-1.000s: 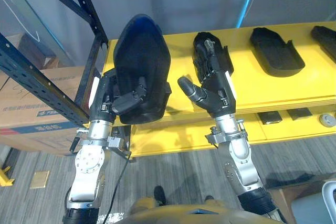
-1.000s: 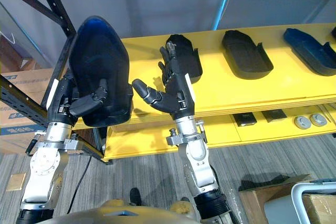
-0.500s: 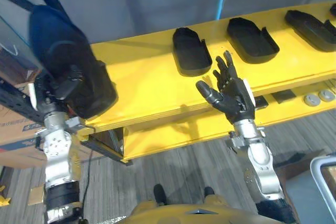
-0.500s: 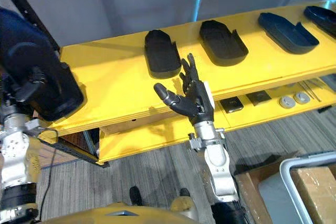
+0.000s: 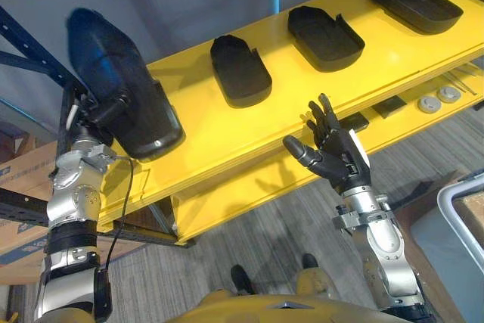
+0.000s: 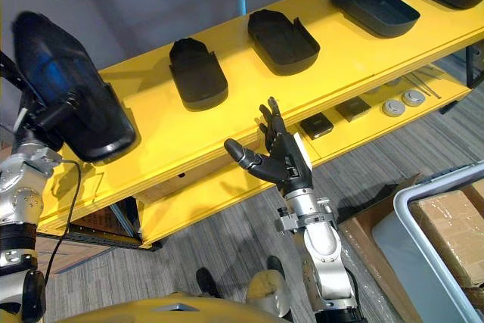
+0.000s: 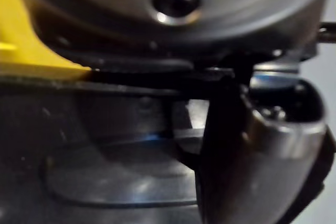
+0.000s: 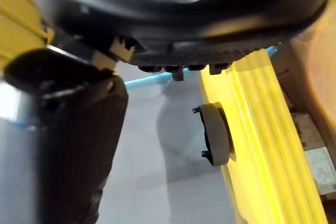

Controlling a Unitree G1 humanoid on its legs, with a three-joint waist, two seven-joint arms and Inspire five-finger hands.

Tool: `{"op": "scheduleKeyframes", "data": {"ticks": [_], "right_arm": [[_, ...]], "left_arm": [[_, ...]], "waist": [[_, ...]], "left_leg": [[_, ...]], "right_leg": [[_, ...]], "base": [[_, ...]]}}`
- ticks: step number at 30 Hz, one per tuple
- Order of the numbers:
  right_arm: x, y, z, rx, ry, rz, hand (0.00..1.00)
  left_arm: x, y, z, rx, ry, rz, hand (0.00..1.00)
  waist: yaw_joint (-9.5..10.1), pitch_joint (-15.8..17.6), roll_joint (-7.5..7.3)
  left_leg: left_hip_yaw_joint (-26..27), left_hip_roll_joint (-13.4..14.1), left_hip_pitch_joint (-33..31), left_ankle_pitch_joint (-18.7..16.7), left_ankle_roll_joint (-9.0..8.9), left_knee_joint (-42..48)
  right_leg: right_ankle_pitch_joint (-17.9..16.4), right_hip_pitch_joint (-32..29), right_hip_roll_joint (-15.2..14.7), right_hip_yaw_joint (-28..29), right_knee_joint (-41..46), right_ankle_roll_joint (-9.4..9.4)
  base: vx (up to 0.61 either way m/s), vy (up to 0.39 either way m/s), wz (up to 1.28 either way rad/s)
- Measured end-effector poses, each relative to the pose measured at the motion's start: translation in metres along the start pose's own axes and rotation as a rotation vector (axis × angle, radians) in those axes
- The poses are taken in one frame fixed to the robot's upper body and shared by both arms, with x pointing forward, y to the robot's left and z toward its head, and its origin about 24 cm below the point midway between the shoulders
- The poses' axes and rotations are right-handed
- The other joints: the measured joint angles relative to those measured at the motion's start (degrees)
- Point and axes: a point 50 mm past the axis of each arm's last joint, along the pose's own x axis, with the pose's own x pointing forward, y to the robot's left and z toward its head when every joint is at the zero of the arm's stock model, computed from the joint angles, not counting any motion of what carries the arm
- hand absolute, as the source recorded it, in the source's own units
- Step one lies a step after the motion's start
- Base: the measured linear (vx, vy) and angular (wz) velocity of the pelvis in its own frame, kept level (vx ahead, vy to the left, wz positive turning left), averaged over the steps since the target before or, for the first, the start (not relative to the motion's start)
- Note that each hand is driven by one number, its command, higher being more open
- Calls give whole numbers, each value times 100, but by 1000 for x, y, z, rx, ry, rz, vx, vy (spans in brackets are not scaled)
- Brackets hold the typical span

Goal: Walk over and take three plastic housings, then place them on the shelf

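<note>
My left hand (image 5: pixel 97 116) is shut on a large black plastic housing (image 5: pixel 121 81), holding it tilted upright over the left end of the yellow shelf (image 5: pixel 197 138). I cannot tell whether it touches the shelf. In the left wrist view the housing's dark surface (image 7: pixel 105 171) lies right past my thumb (image 7: pixel 247 145). Several more black housings lie in a row on the shelf, the nearest (image 5: pixel 240 69) then another (image 5: pixel 325 35). My right hand (image 5: pixel 338 155) is open and empty, palm facing left, in front of the shelf's edge. Its wrist view shows one housing (image 8: pixel 215 135) edge-on.
A lower shelf holds round discs (image 5: pixel 439 100) and small black squares (image 5: pixel 352 121). A blue rack upright (image 5: pixel 30 43) stands by my left arm, with cardboard boxes (image 5: pixel 19 179) behind it. A grey bin with a box (image 6: pixel 446 217) sits on the floor at the right.
The camera has shifted. My left hand has carried the housing out to the shelf's left end. My right hand has drawn back from the shelf housing and sunk below the edge.
</note>
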Motion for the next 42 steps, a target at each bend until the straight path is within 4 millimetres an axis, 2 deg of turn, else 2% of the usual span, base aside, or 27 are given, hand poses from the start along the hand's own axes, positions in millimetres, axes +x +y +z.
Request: {"op": "scheduleKeyframes", "data": {"ticks": [5,9,11,14,16,20,24,28,30,32,36,37,39,42], "right_arm": [[-5,2,-4,-13,45,1,100],[-13,-4,-8,-77,70,-171,100],[-30,-16,-13,-151,110,-304,100],[-54,-34,-21,-226,177,-424,100],[-70,-43,-28,-274,226,-472,100],[-98,-53,-60,-330,395,-506,100],[-118,-52,-83,-311,538,-474,100],[-127,-50,-98,-271,643,-425,100],[-127,-49,-109,-174,706,-420,100],[-136,-49,-126,-59,816,-423,100],[-149,-47,-139,-8,921,-393,100],[-151,-47,-140,-3,930,-392,100],[-147,-48,-141,18,926,-388,100],[-129,-48,-141,35,885,-373,100]], "left_arm": [[1,4,0,-73,23,-1,0],[4,9,10,-63,2,30,0],[2,19,13,-83,-10,79,0],[-2,33,22,-91,-20,135,0],[-5,40,27,-78,-12,156,0],[-5,48,33,-38,9,177,0],[-4,56,32,15,42,201,0],[3,46,39,54,34,154,0],[7,43,48,94,28,142,0],[15,31,62,102,-9,111,0],[22,19,74,128,-37,80,0],[26,11,79,157,-45,64,0],[31,-1,87,172,-70,28,0],[35,-20,105,188,-131,-19,0]], "waist": [[-28,194,64],[-95,433,58],[-141,479,73],[-292,618,50],[-324,631,31],[-378,698,-70],[-354,778,-47],[-251,857,-112],[-227,907,-173],[-106,1016,-236],[-3,1096,-248],[-2,1122,-256],[1,1201,-297],[114,1288,-402]], "left_leg": [[86,15,-54,-43,-63,16],[159,17,-81,-44,-63,58],[254,23,-176,-39,-44,122],[289,46,-180,-39,-44,120],[377,72,-187,-42,-47,119],[421,130,-169,-183,-100,343],[421,213,-248,-338,-125,591],[373,250,-369,-405,-148,711],[357,299,-535,-440,-139,869],[324,368,-674,-524,-118,1128],[310,431,-891,-759,-108,1420],[468,473,-936,-787,-101,1487],[622,520,-993,-800,-89,1606],[566,513,-1199,-799,-93,1707]], "right_leg": [[-213,-294,14,100,400,-22],[-322,-453,21,171,665,-25],[-353,-587,10,251,802,-44],[-372,-624,31,266,869,-47],[-372,-673,56,314,882,-48],[-512,-677,61,333,1080,-100],[-589,-687,57,257,1179,-138],[-630,-748,30,140,1276,-156],[-628,-847,25,90,1343,-158],[-633,-907,18,9,1453,-163],[-708,-1024,-43,-98,1603,-178],[-761,-1047,-102,-159,1687,-166],[-820,-1094,-181,-238,1795,-146],[-835,-1252,-227,-271,1867,-140]], "base": [[-37,-12,-8],[-2,-16,-5],[41,-19,-12],[68,-21,-6],[22,-20,-14],[13,-36,-7],[-7,-45,1],[-5,-34,13],[8,-30,13],[16,-35,6],[0,-13,12],[-5,2,32],[-17,7,29],[-34,16,15]]}}
